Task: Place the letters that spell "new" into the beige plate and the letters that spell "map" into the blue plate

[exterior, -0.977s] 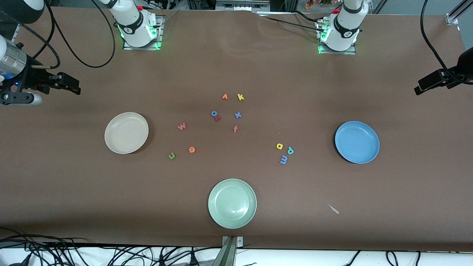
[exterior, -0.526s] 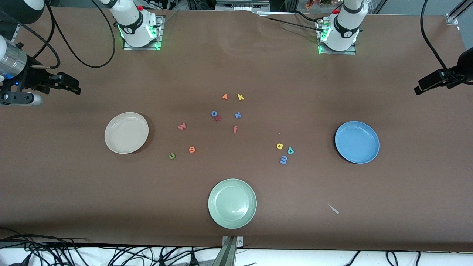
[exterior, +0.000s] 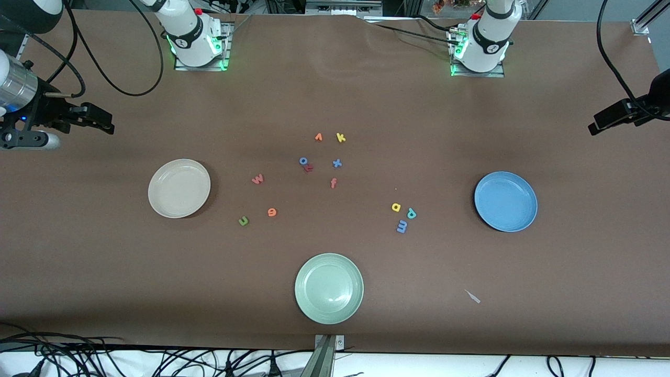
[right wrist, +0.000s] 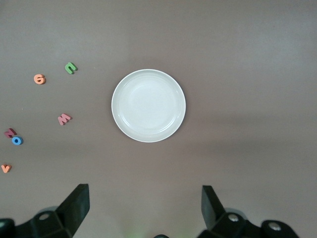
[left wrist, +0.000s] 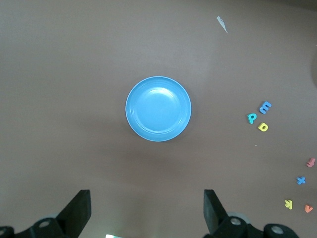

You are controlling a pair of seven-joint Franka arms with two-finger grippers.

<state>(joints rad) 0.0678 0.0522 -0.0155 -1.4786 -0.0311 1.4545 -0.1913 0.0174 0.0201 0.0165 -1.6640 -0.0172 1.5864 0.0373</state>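
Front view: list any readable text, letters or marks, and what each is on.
Only loose foam letters on the brown table, no printed labels:
"w" salmon-red foam letter
"e" orange foam letter
"n" green foam letter
"a" yellow foam letter
"p" teal foam letter
"m" blue foam letter
"k" yellow foam letter
"x" blue foam letter
"f" orange foam letter
"o" blue foam letter
Small red letter touching the o: unreadable.

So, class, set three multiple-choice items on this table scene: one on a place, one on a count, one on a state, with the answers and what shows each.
1. The pale green plate lies:
A. nearest the front camera of the three plates
B. beside the yellow k
C. on the blue plate

2. Plates on the table:
A. two
B. three
C. four

3. The beige plate is:
A. holding three letters
B. stacked
C. empty

Answers:
1 A, it sits lowest in the front view.
2 B, green, beige and the blue plate.
3 C, the green n, orange e and salmon w still lie on the table.
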